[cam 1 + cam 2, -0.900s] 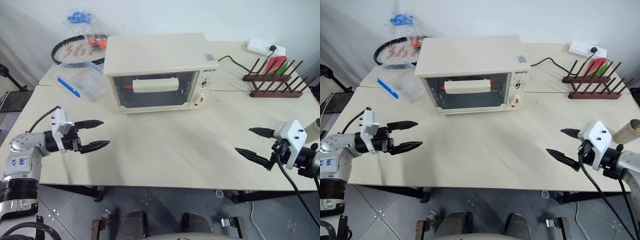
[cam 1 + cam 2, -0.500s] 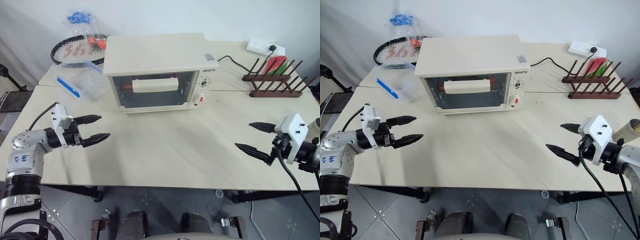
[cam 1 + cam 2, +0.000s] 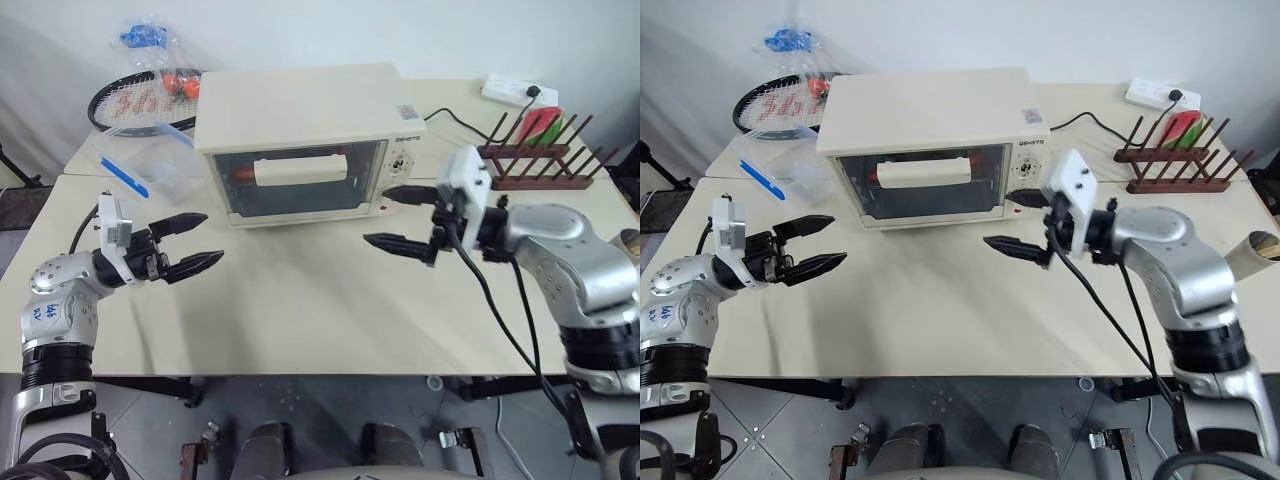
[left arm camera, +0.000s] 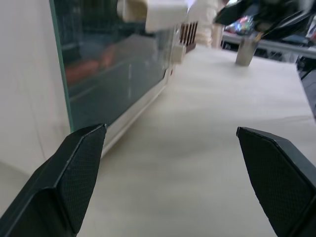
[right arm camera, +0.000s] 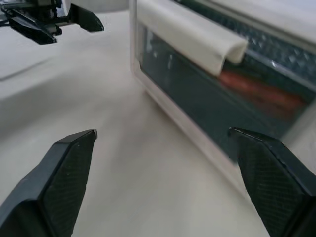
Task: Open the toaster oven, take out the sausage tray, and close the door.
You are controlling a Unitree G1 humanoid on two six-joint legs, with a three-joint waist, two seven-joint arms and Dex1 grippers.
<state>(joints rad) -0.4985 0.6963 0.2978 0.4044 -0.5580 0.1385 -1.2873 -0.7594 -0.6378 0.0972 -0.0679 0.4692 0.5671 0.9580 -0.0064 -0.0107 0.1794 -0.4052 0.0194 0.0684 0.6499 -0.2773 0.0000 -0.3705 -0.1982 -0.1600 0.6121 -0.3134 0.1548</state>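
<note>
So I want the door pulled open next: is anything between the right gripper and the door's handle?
Nothing visible. The right gripper, jaws open, hovers over bare table just off the toaster oven front; the handle on the shut door is unobstructed.

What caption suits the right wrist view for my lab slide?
Open right gripper faces the shut door of the toaster oven, bar handle ahead, left gripper beyond.

We counted one toaster oven [image 3: 305, 140], one door [image 3: 300, 180] and two knobs [image 3: 404, 165] on it. We saw one racket [image 3: 135, 100], one clear box [image 3: 150, 165], one wooden rack [image 3: 540, 155], one power strip [image 3: 518, 93], two tables [image 3: 300, 300], and two grippers: left [image 3: 190, 245], right [image 3: 400, 218].
</note>
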